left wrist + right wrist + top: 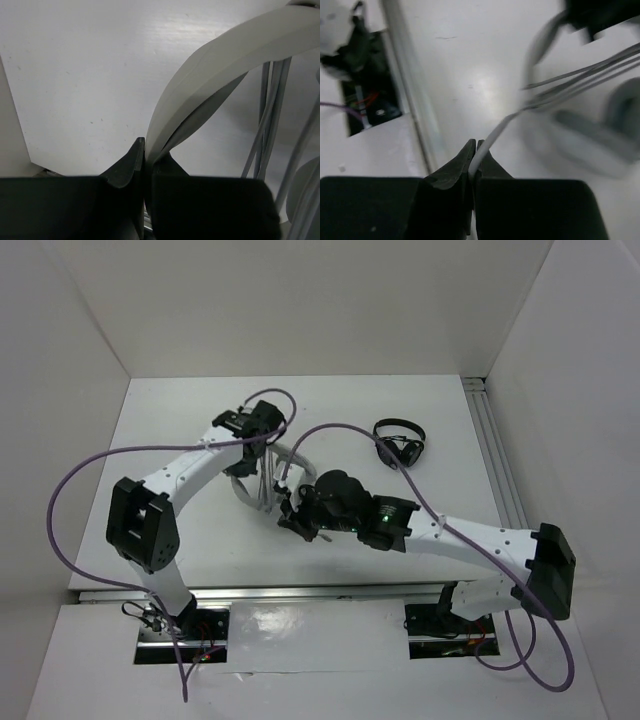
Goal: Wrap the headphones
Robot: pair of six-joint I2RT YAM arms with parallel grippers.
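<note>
Left wrist view: left gripper [145, 150] clenched on the headband [225, 55]; right wrist view: right gripper [474, 150] pinching the cable [496, 134].
Headphones [254, 486] sit between the two grippers, apparently lifted by the band, though much is hidden from above. To wind well, the left should probably hold the band steady while the right draws the cable taut and lays each turn beside the strands already across, without letting it slip.

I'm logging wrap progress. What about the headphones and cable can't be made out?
Top external: headphones mostly hidden beneath left arm and right arm.
Left wrist: headband, pinched in left gripper, cut off at the top-right corner.
Right wrist: cable loops beyond right gripper blurred, uncountable.
</note>
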